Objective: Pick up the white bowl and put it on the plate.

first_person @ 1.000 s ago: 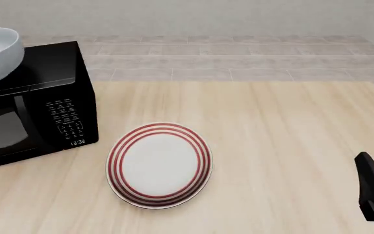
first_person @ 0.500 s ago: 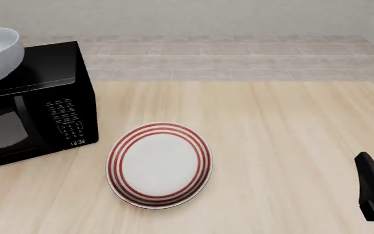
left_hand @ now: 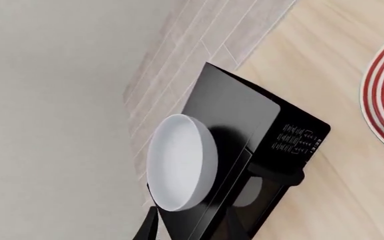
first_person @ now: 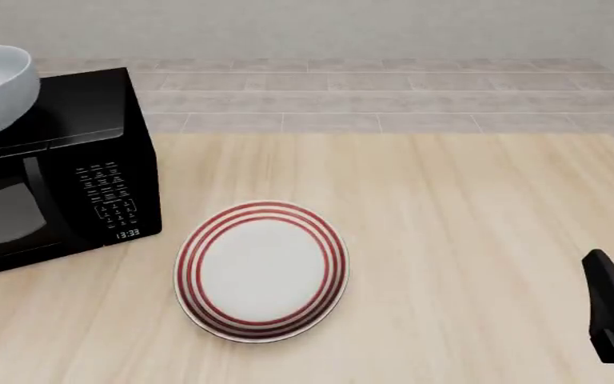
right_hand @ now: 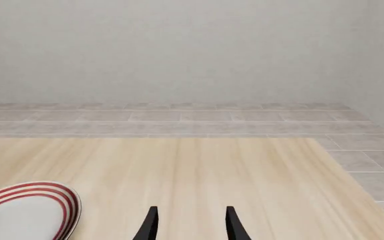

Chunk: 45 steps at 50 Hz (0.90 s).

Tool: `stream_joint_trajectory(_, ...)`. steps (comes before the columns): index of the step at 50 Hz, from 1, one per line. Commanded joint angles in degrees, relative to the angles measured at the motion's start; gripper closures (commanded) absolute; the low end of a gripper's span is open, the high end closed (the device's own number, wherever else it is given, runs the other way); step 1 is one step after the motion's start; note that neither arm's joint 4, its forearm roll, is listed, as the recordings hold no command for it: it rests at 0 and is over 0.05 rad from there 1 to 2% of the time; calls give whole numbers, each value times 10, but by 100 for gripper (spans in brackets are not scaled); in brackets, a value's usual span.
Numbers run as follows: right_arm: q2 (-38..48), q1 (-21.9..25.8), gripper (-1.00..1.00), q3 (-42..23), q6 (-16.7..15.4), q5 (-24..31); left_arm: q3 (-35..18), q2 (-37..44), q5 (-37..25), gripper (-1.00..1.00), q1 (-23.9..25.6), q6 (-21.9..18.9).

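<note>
Right pincer point(right_hand: 188, 225) hovers low over table point(first_person: 467, 240) (jaws apart).

Black microwave point(first_person: 57, 172) on the wooden table point(first_person: 446, 240), far left and ahead of the right claw, door shut, keypad facing front, clock reads 13:33; tiled floor beyond the table's far edge
</note>
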<state>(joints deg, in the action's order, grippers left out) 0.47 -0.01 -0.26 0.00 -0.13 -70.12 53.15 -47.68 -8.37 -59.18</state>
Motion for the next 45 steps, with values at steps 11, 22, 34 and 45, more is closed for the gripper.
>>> stream_joint_trajectory(11,0,0,-100,0,0,0,35,39,59,-100,-8,-3)
stream_joint_trajectory(22,-1,0,-100,0,0,0,51,60,87,-100,-14,-1)
stream_joint_trajectory(34,0,0,-100,0,0,0,61,72,108,-100,-22,-10)
stream_joint_trajectory(45,0,0,-100,0,0,0,75,94,138,-100,-31,-12)
